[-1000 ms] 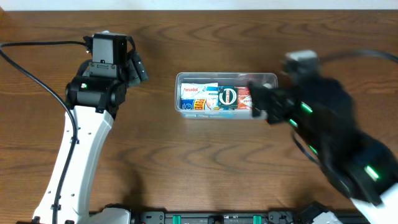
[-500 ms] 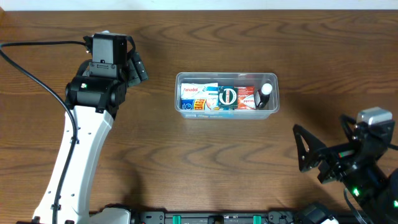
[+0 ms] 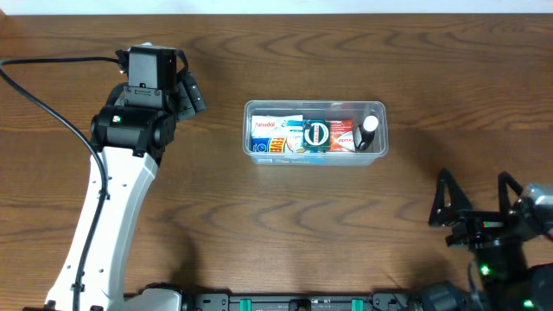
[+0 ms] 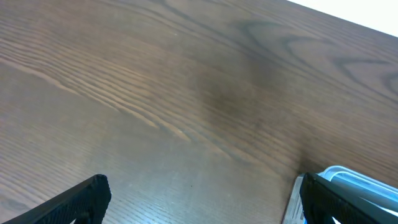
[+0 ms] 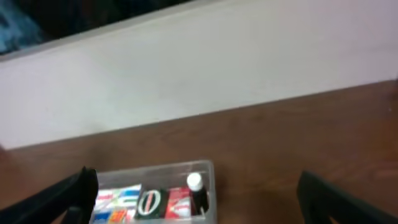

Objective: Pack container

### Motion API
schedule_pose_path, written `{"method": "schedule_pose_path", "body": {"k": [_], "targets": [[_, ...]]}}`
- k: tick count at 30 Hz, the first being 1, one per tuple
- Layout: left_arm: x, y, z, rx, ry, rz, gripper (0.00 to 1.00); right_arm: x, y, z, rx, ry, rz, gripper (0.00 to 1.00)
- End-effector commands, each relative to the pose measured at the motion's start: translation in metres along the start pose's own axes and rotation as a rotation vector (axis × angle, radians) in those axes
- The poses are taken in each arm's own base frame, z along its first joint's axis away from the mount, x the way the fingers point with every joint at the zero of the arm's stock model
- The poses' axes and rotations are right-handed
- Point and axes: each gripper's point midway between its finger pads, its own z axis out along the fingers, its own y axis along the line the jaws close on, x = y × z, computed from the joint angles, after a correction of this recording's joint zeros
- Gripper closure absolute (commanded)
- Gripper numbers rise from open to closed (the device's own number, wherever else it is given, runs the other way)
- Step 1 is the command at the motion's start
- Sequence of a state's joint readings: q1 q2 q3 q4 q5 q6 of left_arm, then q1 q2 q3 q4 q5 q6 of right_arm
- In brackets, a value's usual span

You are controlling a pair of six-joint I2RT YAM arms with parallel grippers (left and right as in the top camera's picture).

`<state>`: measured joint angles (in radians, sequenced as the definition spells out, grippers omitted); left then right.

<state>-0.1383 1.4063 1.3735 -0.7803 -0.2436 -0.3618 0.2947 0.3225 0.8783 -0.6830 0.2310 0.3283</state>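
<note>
Overhead: container point(image 3: 247, 130) holds boxes point(image 3: 276, 136), bottle point(image 3: 369, 131) — left tool point(image 4: 199, 202), right tool point(image 3: 477, 204) wide (empty).

The left tool point(image 4: 208, 208) hangs spread over the wooden table point(image 4: 186, 74), the container point(image 4: 367, 182) showing at lower right

Even overhead light; right wrist view blurred.
</note>
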Motion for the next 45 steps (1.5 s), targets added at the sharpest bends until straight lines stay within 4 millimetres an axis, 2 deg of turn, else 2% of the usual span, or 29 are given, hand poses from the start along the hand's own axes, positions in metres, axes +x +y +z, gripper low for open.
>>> {"method": "schedule_pose_path", "body": {"k": [1,6,11,16,19,29,34,45], "targets": [[-0.004,0.003,0.000,-0.015,-0.010,0.006,0.02,0.027,-0.012,0.015,0.015,-0.051,0.004,0.01],[-0.004,0.003,0.000,-0.015,-0.010,0.006,0.02,0.047,-0.020,0.042,-0.016,-0.209,0.036,0.01],[-0.004,0.003,0.000,-0.015,-0.010,0.006,0.02,0.078,-0.026,0.059,-0.063,-0.276,0.039,0.01],[-0.004,0.003,0.000,-0.015,-0.010,0.005,0.02,0.105,-0.039,0.066,-0.043,-0.275,0.037,0.01],[-0.004,0.003,0.000,-0.015,-0.010,0.006,0.02,0.114,-0.045,0.068,-0.026,-0.270,0.034,0.01],[-0.004,0.003,0.000,-0.015,-0.010,0.006,0.02,0.156,-0.059,0.078,0.029,-0.124,-0.057,0.01],[-0.004,0.003,0.000,-0.015,-0.010,0.006,0.02,0.171,-0.058,0.079,0.010,-0.060,-0.064,0.01],[-0.004,0.003,0.000,-0.015,-0.010,0.006,0.02,0.171,-0.058,0.080,0.010,-0.061,-0.064,0.01]]}}
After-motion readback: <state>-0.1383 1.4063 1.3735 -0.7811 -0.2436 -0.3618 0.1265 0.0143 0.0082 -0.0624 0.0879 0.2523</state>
